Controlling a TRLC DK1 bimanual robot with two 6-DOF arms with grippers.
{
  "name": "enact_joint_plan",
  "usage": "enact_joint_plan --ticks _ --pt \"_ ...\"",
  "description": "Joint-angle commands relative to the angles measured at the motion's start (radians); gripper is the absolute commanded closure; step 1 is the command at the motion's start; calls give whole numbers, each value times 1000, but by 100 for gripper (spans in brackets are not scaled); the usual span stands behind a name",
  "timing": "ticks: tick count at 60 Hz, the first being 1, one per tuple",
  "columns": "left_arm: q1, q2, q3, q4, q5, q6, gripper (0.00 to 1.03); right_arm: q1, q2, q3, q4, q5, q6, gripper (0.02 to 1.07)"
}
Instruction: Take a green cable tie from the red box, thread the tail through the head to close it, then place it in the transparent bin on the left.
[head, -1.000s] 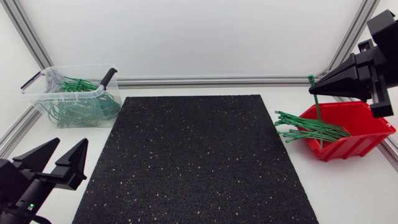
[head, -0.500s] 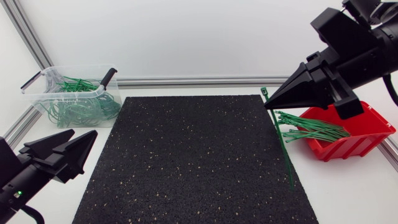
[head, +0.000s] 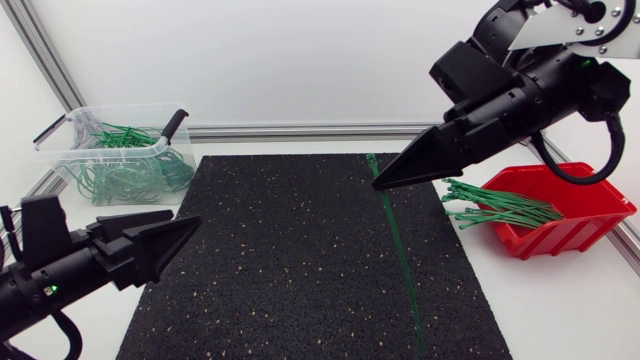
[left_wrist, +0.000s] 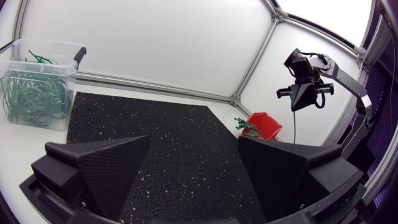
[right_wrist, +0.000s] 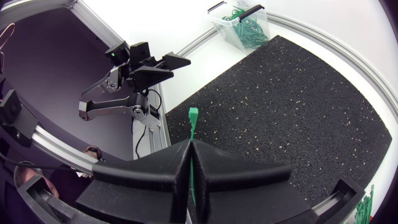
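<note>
My right gripper (head: 380, 184) hangs above the mat's right half, shut on a green cable tie (head: 398, 255) just below its head. The long tail dangles down toward the mat's front edge. From the right wrist view the tie's head (right_wrist: 193, 113) pokes out past the closed fingertips. More green ties (head: 500, 208) lie in the red box (head: 575, 228) at the right. The transparent bin (head: 75, 150) at the back left holds looped green ties. My left gripper (head: 185, 228) is at the mat's front left, its fingers (left_wrist: 106, 168) wide open around nothing.
A black speckled mat (head: 300, 260) covers the middle of the table. An aluminium rail (head: 300, 131) runs along the back edge. The bin has black handle clips on its rim.
My right arm lifted the tie out of the red box and carried it left over the mat. My left gripper swung right toward the mat's front left corner.
</note>
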Motion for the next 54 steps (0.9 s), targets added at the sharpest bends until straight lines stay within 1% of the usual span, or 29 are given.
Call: enact_joint_plan --ticks 1,8,17,28,36,41,49,54 --pt "-62 40 51 14 22 -36 4 23 19 -27 12 -38 35 101" --pt "-137 86 78 14 44 -47 4 39 47 -36 26 -95 38 101" --pt "-212 172 114 51 56 -69 4 69 52 -65 112 -107 82 101" --pt "-224 268 147 100 78 -78 4 94 42 -109 253 -102 187 101" --pt "-235 299 160 111 78 -78 4 120 18 -132 336 -55 254 101" --pt "-246 314 168 118 78 -84 4 138 -2 -157 420 -15 323 101" --pt "-269 340 179 132 76 -102 4 177 -39 -194 530 109 424 101" --pt "-289 353 191 134 56 -124 4 209 -82 -229 632 217 521 101"
